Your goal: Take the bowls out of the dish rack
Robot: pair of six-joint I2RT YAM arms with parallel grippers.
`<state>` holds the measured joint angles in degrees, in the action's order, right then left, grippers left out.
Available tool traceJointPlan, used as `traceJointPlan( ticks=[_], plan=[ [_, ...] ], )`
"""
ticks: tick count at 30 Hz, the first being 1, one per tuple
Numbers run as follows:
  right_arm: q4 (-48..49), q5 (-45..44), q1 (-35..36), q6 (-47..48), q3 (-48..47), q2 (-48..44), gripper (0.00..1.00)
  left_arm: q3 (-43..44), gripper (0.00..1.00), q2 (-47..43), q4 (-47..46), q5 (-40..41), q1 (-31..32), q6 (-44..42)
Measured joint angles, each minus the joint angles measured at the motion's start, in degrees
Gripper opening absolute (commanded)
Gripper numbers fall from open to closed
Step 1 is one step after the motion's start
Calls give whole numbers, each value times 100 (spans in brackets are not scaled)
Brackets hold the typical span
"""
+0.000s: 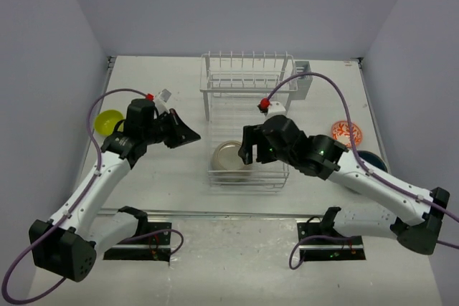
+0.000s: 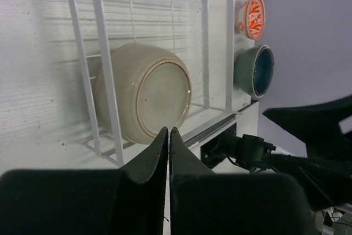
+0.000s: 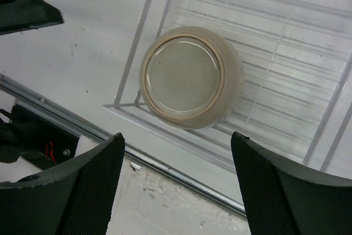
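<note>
Top: the bowl [image 1: 229,155] lies bottom-up in the rack [image 1: 272,177], just at the right gripper's [image 1: 249,150] tips.
Left wrist: the left gripper [image 2: 168,131] is pinched together, with the bowl ahead of it.
Right wrist: the fingers [image 3: 82,185] are spread wide, with the bowl beyond them. It is probably stiff, slick and breakable, so grip its wall.
</note>
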<state>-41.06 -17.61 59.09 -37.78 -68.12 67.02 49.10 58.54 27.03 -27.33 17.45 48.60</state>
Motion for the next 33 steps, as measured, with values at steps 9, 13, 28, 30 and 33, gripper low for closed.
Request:
traceJointPlan(
  ticks=[9,13,28,30,33],
  plan=[
    [-13,1862,-938,-63,809,-127,70,645,0,953,101,280,1187,-20],
    [2,2109,-1198,-177,817,22,59,682,0,1401,216,597,1729,11],
    [901,3845,-2651,-393,1766,-245,81,929,0,2059,719,1329,1832,-15],
    [1010,4013,-2675,-411,1803,-243,85,929,0,2120,782,1377,1832,-17],
    [1137,4207,-2728,-426,1847,-236,88,968,0,2146,914,1475,1834,-24]
  ],
)
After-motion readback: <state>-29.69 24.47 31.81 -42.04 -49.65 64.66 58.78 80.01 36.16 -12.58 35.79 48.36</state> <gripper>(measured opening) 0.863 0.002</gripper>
